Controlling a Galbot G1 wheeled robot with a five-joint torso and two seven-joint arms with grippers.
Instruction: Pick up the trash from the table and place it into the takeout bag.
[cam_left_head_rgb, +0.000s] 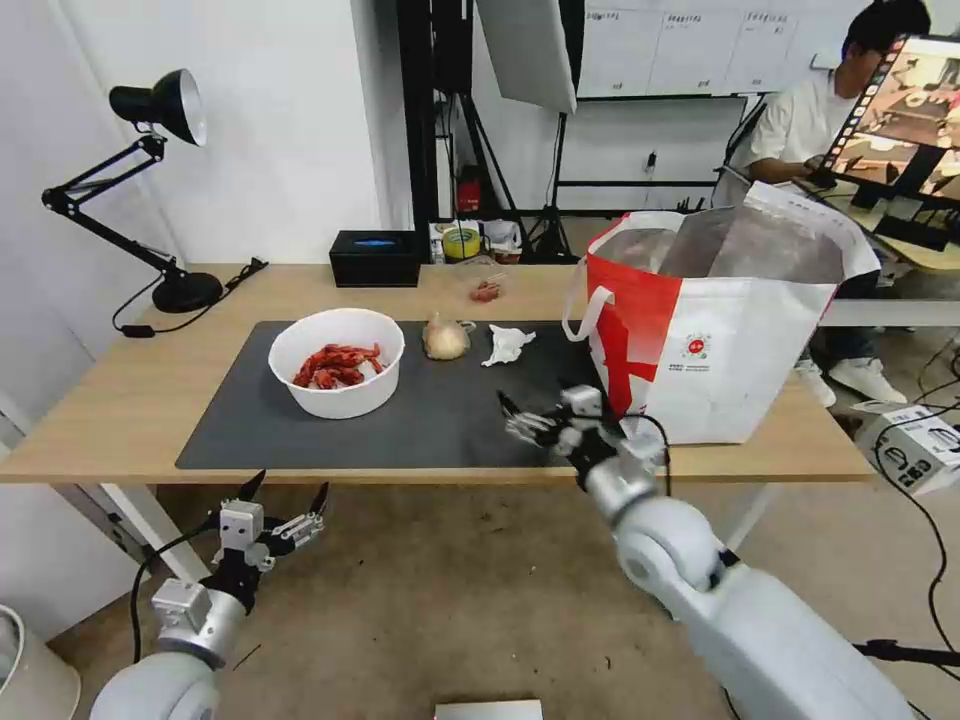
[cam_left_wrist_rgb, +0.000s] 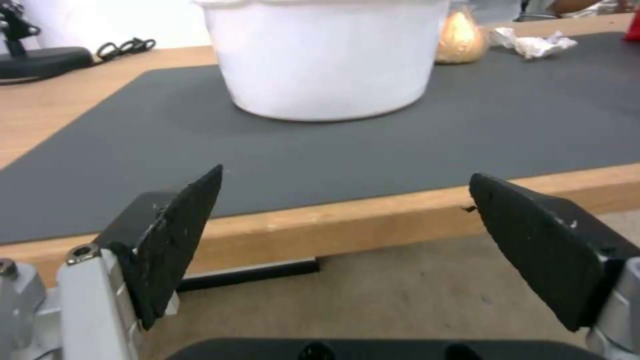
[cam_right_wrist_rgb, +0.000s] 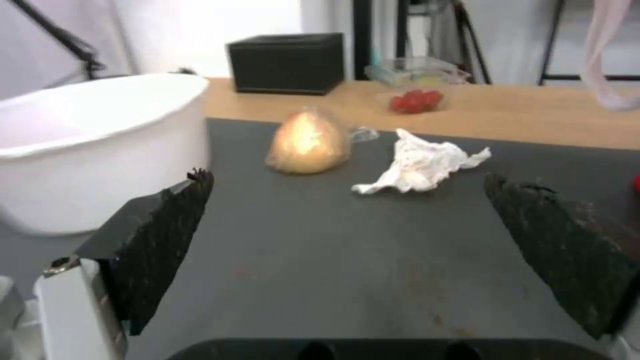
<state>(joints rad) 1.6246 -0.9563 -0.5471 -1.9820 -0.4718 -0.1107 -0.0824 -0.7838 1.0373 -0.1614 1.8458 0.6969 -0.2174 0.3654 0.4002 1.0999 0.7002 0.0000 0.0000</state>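
On the table (cam_left_head_rgb: 110, 405), a white bowl of red crayfish shells (cam_left_head_rgb: 337, 362) sits on the dark mat (cam_left_head_rgb: 430, 425). To its right lie a beige lump (cam_left_head_rgb: 445, 338) and a crumpled tissue (cam_left_head_rgb: 507, 344). The white and red takeout bag (cam_left_head_rgb: 720, 320) stands open at the table's right end. My right gripper (cam_left_head_rgb: 513, 420) hovers open over the mat's front right, facing the tissue (cam_right_wrist_rgb: 417, 162) and lump (cam_right_wrist_rgb: 308, 142), with nothing between its fingers. My left gripper (cam_left_head_rgb: 285, 495) hangs open just in front of the table's front edge, facing the bowl (cam_left_wrist_rgb: 327, 55).
A black box (cam_left_head_rgb: 376, 258) and a small clear container with reddish bits (cam_left_head_rgb: 487, 290) sit at the table's back. A black desk lamp (cam_left_head_rgb: 160, 180) stands at the back left, its cable trailing on the wood. A person sits behind the bag.
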